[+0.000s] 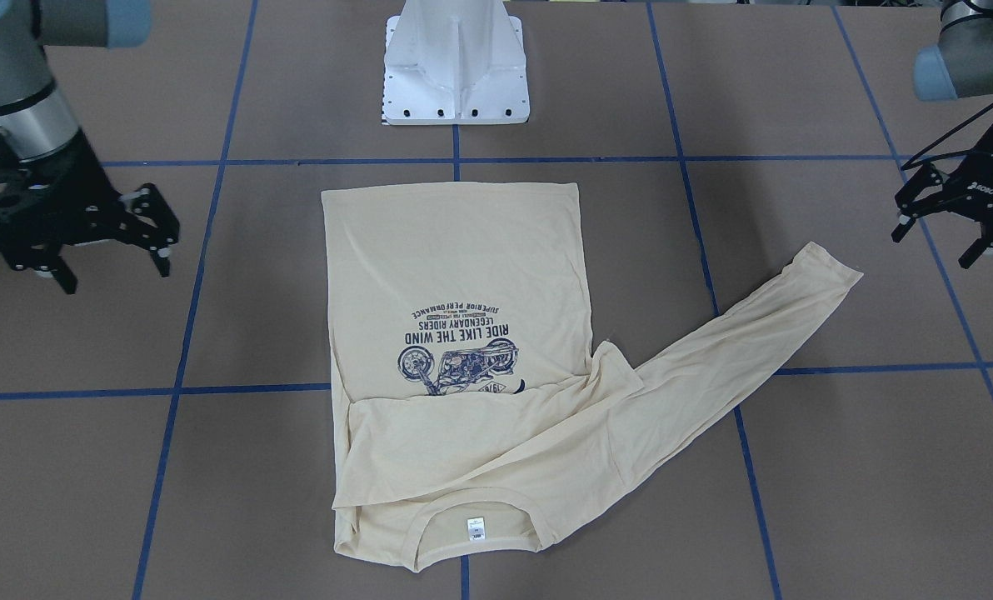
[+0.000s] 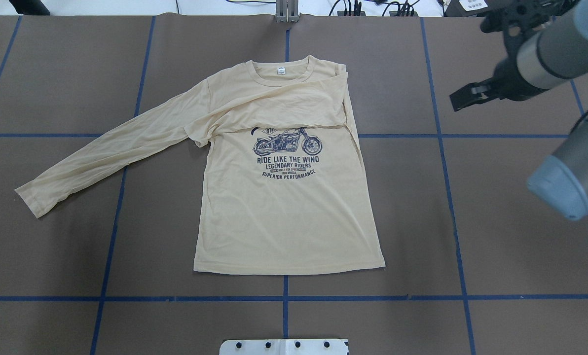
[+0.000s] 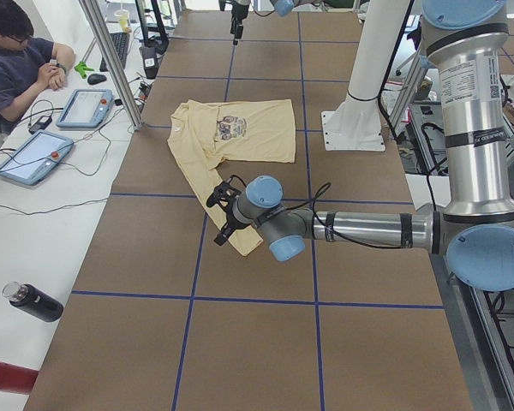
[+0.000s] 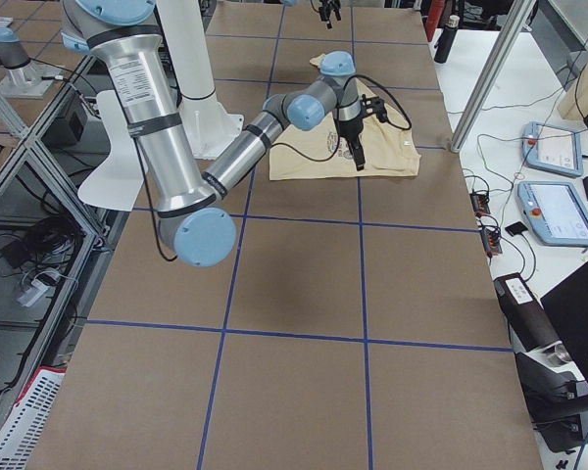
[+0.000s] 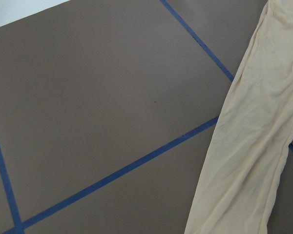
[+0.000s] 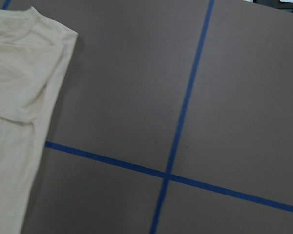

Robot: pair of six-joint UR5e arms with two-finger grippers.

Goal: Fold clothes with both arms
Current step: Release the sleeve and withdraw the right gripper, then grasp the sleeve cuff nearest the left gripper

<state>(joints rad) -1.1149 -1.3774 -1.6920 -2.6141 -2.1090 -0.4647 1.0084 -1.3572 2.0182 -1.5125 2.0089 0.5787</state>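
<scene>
The cream-yellow long-sleeved T-shirt (image 2: 284, 212) lies flat, print side up, with its collar and white neck label (image 2: 279, 71) on the far side from the robot. The sleeve on the robot's right is folded across the chest (image 2: 284, 108) and covers the top of the motorcycle print. The other sleeve (image 2: 111, 153) stretches out towards the robot's left. My left gripper (image 1: 940, 240) is open and empty, hovering just beyond that sleeve's cuff (image 1: 821, 267). My right gripper (image 1: 113, 268) is open and empty above bare table, off the shirt's right edge. The left wrist view shows the sleeve (image 5: 249, 146). The right wrist view shows the shoulder (image 6: 19, 97).
The white pedestal base (image 1: 456, 75) stands behind the shirt's hem. Blue tape lines (image 2: 284, 298) grid the brown table. In the exterior left view an operator (image 3: 17, 60) sits at a side bench with tablets (image 3: 30, 158). A black bottle (image 3: 34, 301) stands there.
</scene>
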